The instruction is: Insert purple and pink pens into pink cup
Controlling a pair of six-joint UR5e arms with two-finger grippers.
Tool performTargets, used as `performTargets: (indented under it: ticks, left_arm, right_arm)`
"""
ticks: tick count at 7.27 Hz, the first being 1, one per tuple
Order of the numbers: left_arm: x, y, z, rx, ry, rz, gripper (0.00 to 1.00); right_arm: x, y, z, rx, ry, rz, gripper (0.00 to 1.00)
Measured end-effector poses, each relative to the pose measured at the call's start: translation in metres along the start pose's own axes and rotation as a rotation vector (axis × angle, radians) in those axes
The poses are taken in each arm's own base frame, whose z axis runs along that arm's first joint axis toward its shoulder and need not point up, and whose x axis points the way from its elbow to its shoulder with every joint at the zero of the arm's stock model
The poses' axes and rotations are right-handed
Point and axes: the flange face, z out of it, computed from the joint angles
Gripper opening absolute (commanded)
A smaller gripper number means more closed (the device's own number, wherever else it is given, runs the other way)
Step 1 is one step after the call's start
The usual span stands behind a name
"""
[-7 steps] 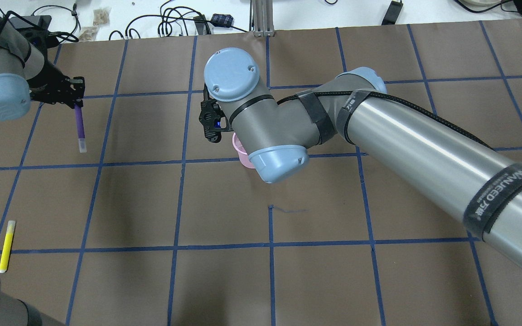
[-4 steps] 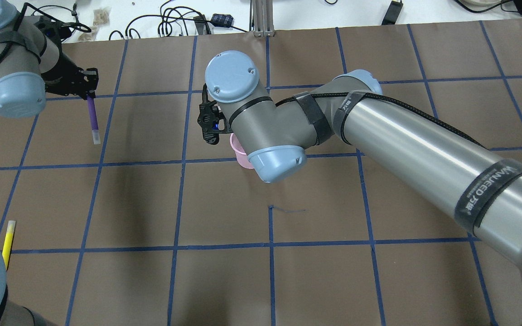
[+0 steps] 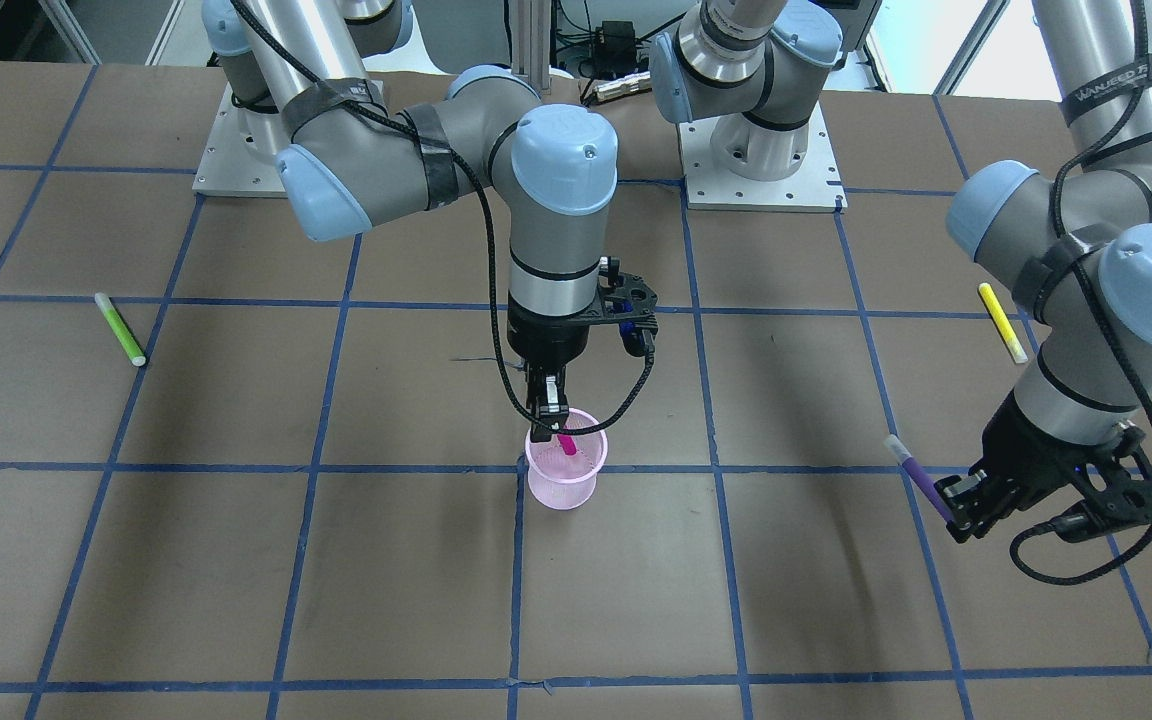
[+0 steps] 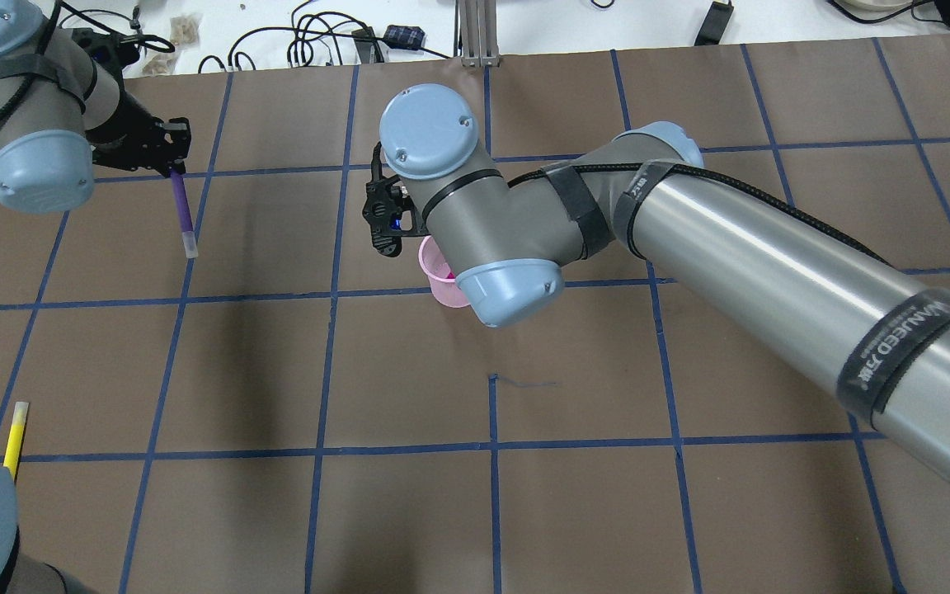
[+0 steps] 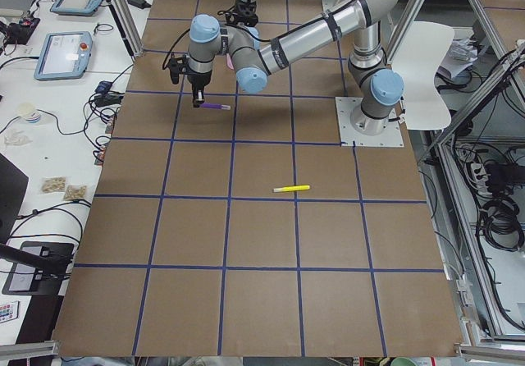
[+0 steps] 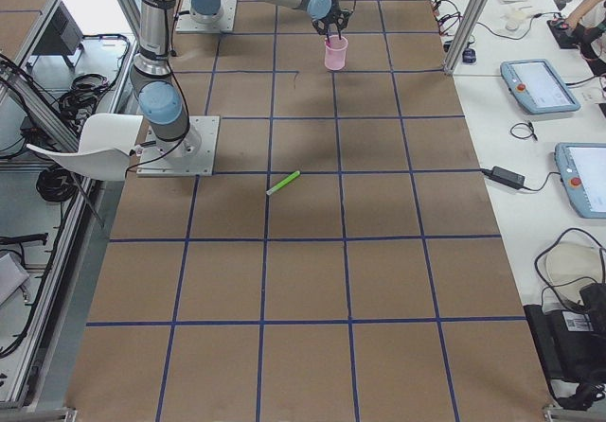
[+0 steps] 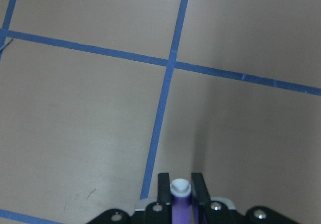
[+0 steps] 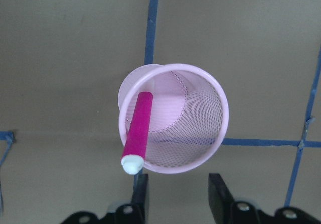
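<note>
The pink mesh cup (image 3: 564,482) stands upright at the table's middle. It also shows in the overhead view (image 4: 435,276) and the right wrist view (image 8: 200,148). The pink pen (image 8: 137,136) leans inside it against the rim, cap end up. My right gripper (image 8: 178,196) is open just above the cup (image 3: 549,418), and its fingers do not touch the pen. My left gripper (image 3: 956,508) is shut on the purple pen (image 3: 914,468), holding it tilted above the table, far to the cup's side. That pen also shows in the overhead view (image 4: 184,210) and the left wrist view (image 7: 180,204).
A yellow pen (image 3: 1002,322) lies on the table near my left arm and also shows in the overhead view (image 4: 13,441). A green pen (image 3: 121,329) lies on my right side. Cables and devices sit past the far table edge (image 4: 318,41).
My left arm has carried the purple pen rightward, toward the cup's side. My right wrist has shifted slightly, and the pink pen now shows inside the cup.
</note>
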Motion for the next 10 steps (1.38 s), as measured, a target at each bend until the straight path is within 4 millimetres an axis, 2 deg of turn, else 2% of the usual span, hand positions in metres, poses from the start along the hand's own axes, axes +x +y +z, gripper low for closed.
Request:
performTargets:
  ticks: [1,3,4,6,8,9,10]
  left_arm:
    - [0.009,0.002,-0.001,0.001,0.004,-0.004,0.00]
    - [0.033,0.004,-0.010,0.018,0.013,-0.025,0.00]
    - [0.058,0.006,-0.018,0.039,0.023,-0.037,0.00]
    - [0.134,0.018,-0.044,0.094,0.066,-0.067,0.00]
    - [0.208,0.043,-0.058,0.174,0.109,-0.072,0.00]
    - [0.238,0.060,-0.060,0.216,0.100,-0.058,0.00]
    - [0.264,0.080,-0.059,0.238,0.093,-0.056,0.00]
  right_arm:
    - [0.010,0.023,-0.018,0.006,0.023,0.040,0.51]
    - [0.031,0.085,-0.059,0.030,0.075,0.148,0.51]
    - [0.038,0.116,-0.080,0.055,0.092,0.208,0.51]
    - [0.040,0.176,-0.113,0.114,0.054,0.335,0.51]
    - [0.032,0.230,-0.139,0.153,-0.009,0.511,0.51]
    - [0.025,0.245,-0.147,0.150,-0.046,0.629,0.53]
    - [0.019,0.250,-0.155,0.143,-0.068,0.786,0.53]
